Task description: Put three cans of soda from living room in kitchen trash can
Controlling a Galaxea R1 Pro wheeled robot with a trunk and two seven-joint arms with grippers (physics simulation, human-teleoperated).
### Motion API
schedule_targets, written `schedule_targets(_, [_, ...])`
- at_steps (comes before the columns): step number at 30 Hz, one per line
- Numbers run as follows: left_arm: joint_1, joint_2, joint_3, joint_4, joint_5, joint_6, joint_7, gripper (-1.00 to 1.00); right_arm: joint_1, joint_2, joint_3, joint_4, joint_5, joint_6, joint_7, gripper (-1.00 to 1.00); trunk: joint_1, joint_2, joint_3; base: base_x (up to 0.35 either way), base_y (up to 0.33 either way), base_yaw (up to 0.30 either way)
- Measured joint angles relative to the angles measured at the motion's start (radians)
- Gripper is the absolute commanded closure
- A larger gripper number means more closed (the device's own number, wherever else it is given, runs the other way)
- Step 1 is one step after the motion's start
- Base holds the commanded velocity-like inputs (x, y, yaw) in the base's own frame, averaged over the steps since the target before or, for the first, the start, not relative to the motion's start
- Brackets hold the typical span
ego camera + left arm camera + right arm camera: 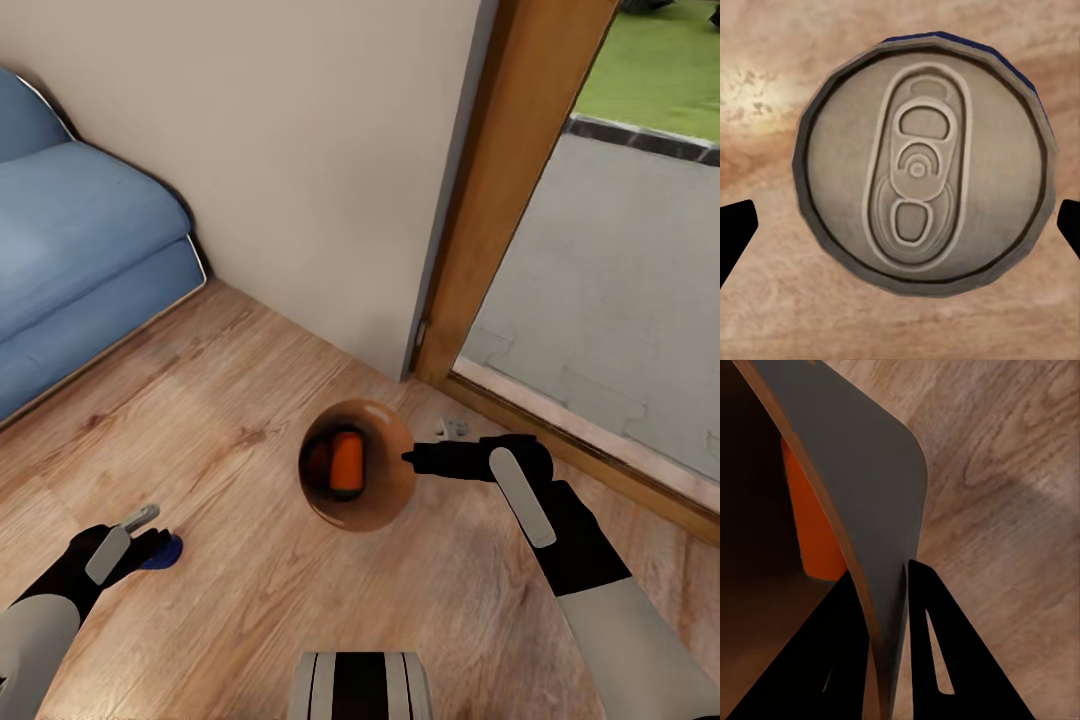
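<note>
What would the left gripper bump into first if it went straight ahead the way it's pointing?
Probably the silver top of the dark blue soda can. The left gripper looks straight down onto it, open, with one finger on each side. How much gap is left above the can is hard to judge. Below it is only the wood floor.

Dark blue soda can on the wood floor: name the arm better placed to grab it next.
Left. The left gripper hangs open directly over the dark blue soda can, while the right gripper is clamped on the dark grey bucket's rim.
</note>
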Motion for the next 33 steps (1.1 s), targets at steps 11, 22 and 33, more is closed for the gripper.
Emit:
schedule_targets(11, [-0.001,-0.004,-0.002,-0.011,-0.001,-0.024,0.003,-1.00,0.003,0.000,0.000,-0.003,0.000,0.000,0.000,1.00,0.000,0.000,0.000,0.000,0.000,0.000])
schedule_targets(22, [-0.001,-0.001,-0.002,-0.010,-0.003,-0.047,0.000,-1.00,0.029,-0.001,-0.001,-0.051,-0.003,0.000,-0.001,1.00,0.000,0.000,0.000,0.000,0.000,0.000])
schedule_targets(33, [-0.002,-0.005,-0.001,-0.004,-0.050,-0.049,-0.003,1.00,0.029,-0.006,-0.001,-0.054,0.002,0.000,0.000,1.00,0.000,0.000,0.000,0.000,0.000,0.000])
